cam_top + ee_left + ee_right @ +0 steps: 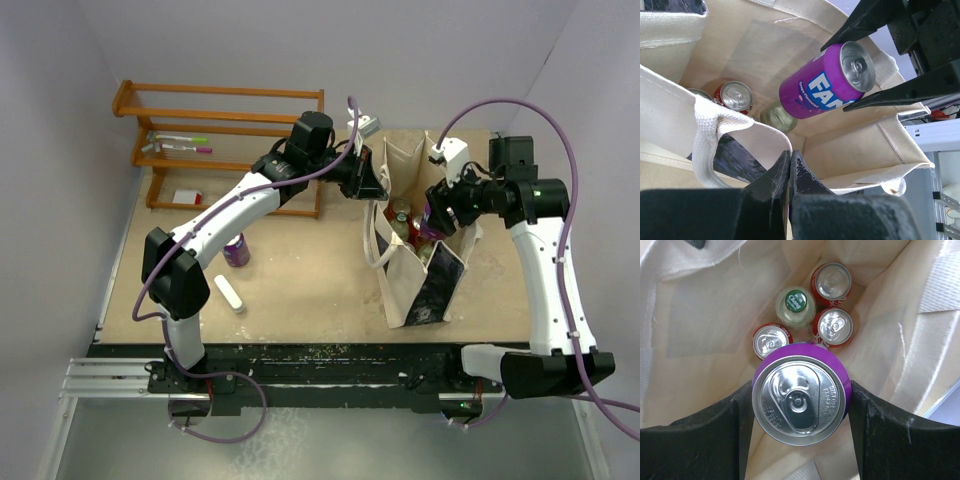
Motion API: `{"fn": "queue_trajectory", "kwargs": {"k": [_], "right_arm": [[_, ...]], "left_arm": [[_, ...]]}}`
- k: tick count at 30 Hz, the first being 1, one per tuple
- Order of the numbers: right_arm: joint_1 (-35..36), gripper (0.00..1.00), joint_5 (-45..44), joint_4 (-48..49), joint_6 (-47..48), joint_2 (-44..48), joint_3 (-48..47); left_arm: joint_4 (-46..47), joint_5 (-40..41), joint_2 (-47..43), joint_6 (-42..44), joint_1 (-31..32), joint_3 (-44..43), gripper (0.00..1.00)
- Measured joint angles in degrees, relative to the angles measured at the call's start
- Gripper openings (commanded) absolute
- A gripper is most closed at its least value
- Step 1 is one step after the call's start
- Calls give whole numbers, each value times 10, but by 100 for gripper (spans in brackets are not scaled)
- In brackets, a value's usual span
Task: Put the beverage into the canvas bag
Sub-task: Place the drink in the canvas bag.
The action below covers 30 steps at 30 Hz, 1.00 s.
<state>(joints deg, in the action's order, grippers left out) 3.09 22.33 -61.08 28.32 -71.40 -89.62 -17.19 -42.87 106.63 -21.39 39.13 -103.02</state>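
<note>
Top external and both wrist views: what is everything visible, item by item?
canvas bag: one, cream with dark print, standing right of centre
purple can: one, held over the open bag
red cans: three, inside the bag
bottles: two, pale, one with green cap showing, inside the bag
second purple can: one, upright on table by left arm
white stick: one, lying near it
wooden rack: one, brown, far left
markers: two, green-tipped, pink-tipped, on the rack
table: one, tan
left gripper: black, fingers shut on the bag's rim
right gripper: black, fingers clamping the purple can
</note>
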Motion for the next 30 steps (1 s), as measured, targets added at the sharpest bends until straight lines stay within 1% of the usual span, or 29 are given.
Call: {"fn": "queue_trajectory", "kwargs": {"k": [5, 10, 18, 23, 30], "right_arm": [[10, 0, 1, -24, 52, -10, 9], [28, 0, 0, -38, 81, -12, 23], [54, 0, -2, -21, 116, -11, 51], [55, 0, 0, -14, 131, -4, 67], [55, 0, -4, -18, 118, 4, 67]], "left_arm": [[0, -1, 0, 0, 0, 0, 0], [0, -2, 0, 2, 0, 0, 0], [0, -3, 0, 2, 0, 1, 0], [1, -3, 0, 2, 0, 3, 0], [1, -3, 0, 2, 0, 3, 0]]}}
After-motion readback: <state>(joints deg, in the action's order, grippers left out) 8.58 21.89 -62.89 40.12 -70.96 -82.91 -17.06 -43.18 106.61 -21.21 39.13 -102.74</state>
